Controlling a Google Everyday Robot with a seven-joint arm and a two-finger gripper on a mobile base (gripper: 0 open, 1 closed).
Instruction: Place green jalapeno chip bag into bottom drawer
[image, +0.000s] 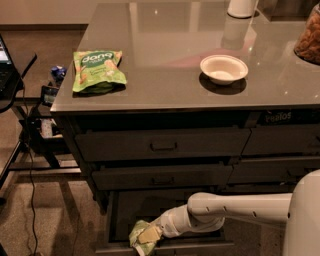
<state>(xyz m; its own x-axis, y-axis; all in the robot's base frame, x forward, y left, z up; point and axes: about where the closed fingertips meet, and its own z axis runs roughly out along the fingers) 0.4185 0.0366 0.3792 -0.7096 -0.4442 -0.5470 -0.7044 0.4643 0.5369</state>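
Note:
The bottom drawer (145, 207) is pulled open below two shut shallower drawers of the dark cabinet. My white arm reaches in from the right, low over the drawer. My gripper (152, 232) is at the drawer's front left part, holding the crumpled olive-green jalapeno chip bag (140, 236). The bag hangs at the drawer's front edge, partly hidden by the gripper. Much of the bag's green surface shows around the gripper.
A bright green "dang" bag (97, 70) lies on the left of the grey countertop (165, 55). A white bowl (223, 68) sits to the right of centre. A white cup (242, 7) and a snack jar (309, 37) stand at the back right. A cart and cables (30, 130) are left of the cabinet.

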